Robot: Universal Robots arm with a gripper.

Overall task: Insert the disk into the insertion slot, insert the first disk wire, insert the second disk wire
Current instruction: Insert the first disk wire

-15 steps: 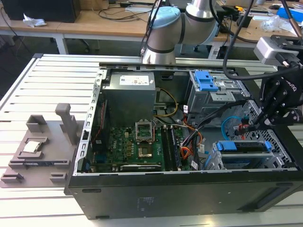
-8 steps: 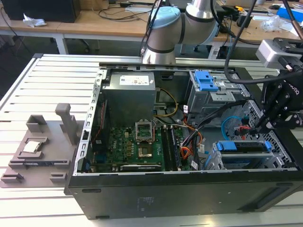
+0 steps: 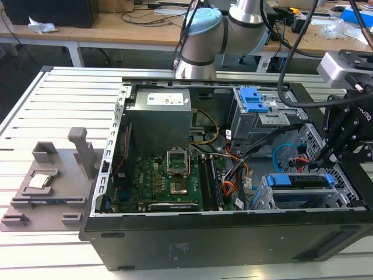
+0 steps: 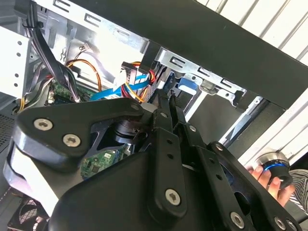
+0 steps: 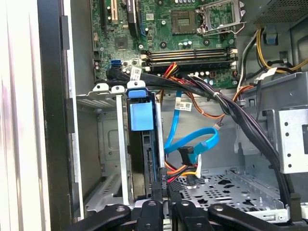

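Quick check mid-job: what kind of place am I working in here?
Probably a robotics or electronics lab: an open desktop computer case sits on a slatted metal table, with cable-strewn wooden workbenches behind the robot arm.

We see silver arm [image 3: 247,14], pale-blue joint cap [image 3: 204,23] at its 9 o'clock; gripper [image 4: 166,98] linkage black, silver screws [image 4: 172,196], black cable [image 3: 281,70].

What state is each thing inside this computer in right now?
Computer case: side panel off, insides open.
Disk: standing in the insertion slot.
Light-blue cable: looped, its dark plug apart from the disk.
End effector: low beside the disk.
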